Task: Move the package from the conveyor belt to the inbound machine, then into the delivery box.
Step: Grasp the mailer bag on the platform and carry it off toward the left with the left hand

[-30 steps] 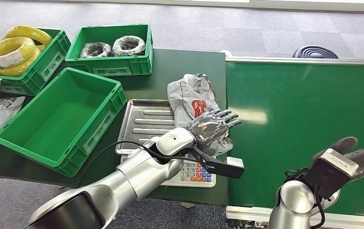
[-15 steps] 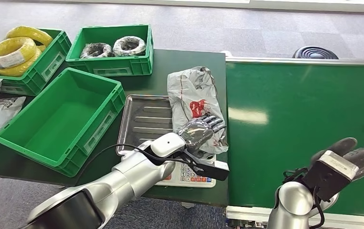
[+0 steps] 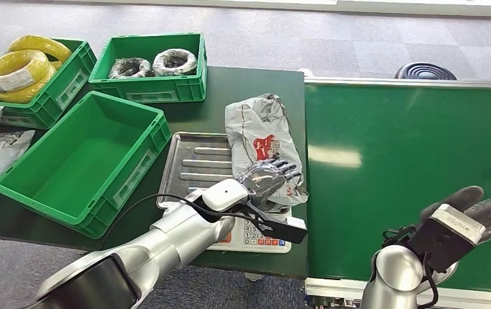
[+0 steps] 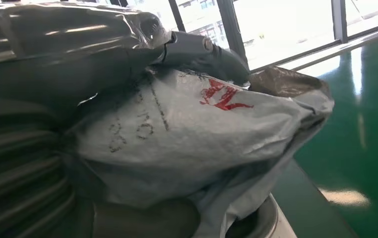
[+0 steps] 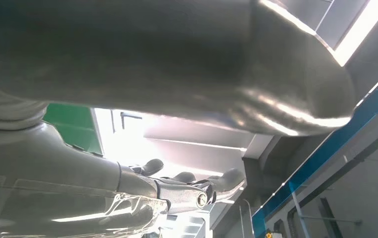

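Package (image 3: 261, 145) lies across the scale's tray (image 3: 194, 168), left hand (image 3: 265, 179) clamped on its near end. Lift it clear before swinging left to the crate (image 3: 82, 164). Right hand (image 3: 481, 215) hovers, fingers apart.

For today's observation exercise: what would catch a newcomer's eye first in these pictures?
First, the crumpled grey package with red print, lying across the scale's metal tray with the left hand gripping its near end. Next, the wide green conveyor belt on the right, then the empty green crate on the left.
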You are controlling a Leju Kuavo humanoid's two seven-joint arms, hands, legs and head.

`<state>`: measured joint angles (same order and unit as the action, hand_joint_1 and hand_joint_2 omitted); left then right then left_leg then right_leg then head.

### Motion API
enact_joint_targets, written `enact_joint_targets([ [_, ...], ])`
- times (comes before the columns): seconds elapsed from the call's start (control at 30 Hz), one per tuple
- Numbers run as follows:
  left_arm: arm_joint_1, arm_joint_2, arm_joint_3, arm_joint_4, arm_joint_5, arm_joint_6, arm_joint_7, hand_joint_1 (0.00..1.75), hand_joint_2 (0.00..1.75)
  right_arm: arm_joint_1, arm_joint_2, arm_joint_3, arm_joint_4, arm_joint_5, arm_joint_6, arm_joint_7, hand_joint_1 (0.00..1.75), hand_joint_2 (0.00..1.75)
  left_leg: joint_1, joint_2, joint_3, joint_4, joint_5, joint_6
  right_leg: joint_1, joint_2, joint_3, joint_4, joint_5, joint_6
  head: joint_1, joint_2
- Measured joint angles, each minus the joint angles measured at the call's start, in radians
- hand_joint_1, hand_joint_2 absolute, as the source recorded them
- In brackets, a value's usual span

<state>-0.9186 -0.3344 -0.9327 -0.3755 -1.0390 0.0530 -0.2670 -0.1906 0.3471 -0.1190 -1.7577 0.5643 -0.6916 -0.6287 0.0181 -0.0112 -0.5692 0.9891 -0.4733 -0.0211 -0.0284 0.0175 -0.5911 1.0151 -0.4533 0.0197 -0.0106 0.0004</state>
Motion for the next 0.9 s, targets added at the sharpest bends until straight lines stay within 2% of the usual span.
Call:
enact_joint_targets([
  [0.03, -0.001, 0.0, 0.001, 0.002, 0.006, -0.003, -0.003, 1.67, 1.75, -0.001, 0.0, 0.001, -0.002, 0.004, 0.0, 0.003, 0.0, 0.0, 0.0, 0.0, 0.0, 0.0, 0.0, 0.0, 0.0, 0.0, 0.0, 0.0, 0.0, 0.0, 0.0, 0.0],
  [0.07, -0.002, 0.001, 0.002, 0.003, 0.012, -0.005, -0.006, 1.7, 1.75, -0.001, 0.0, 0.002, -0.003, 0.009, 0.0, 0.007, 0.0, 0.0, 0.0, 0.0, 0.0, 0.0, 0.0, 0.0, 0.0, 0.0, 0.0, 0.0, 0.0, 0.0, 0.0, 0.0],
  [0.67, -0.007, 0.001, 0.081, -0.017, 0.116, 0.023, -0.088, 1.73, 1.75, -0.015, 0.0, 0.011, -0.005, 0.017, 0.0, 0.01, 0.0, 0.0, 0.0, 0.0, -0.001, 0.0, 0.0, 0.0, 0.0, 0.0, -0.001, 0.0, 0.0, 0.0, 0.0, 0.0],
  [0.8, -0.007, 0.009, 0.15, -0.078, 0.223, 0.099, -0.135, 1.74, 1.75, -0.015, 0.0, 0.014, -0.004, 0.021, 0.0, 0.015, 0.0, 0.0, 0.0, 0.0, -0.001, 0.0, 0.0, 0.0, 0.0, 0.0, -0.001, 0.0, 0.0, 0.0, 0.0, 0.0],
  [0.9, -0.003, 0.033, 0.255, -0.204, 0.357, 0.141, -0.153, 1.75, 1.75, -0.014, 0.0, 0.013, -0.002, 0.018, 0.0, 0.019, 0.0, 0.0, 0.0, 0.0, -0.002, 0.0, 0.0, 0.0, 0.0, 0.0, -0.002, 0.0, 0.0, 0.0, 0.0, 0.0],
])
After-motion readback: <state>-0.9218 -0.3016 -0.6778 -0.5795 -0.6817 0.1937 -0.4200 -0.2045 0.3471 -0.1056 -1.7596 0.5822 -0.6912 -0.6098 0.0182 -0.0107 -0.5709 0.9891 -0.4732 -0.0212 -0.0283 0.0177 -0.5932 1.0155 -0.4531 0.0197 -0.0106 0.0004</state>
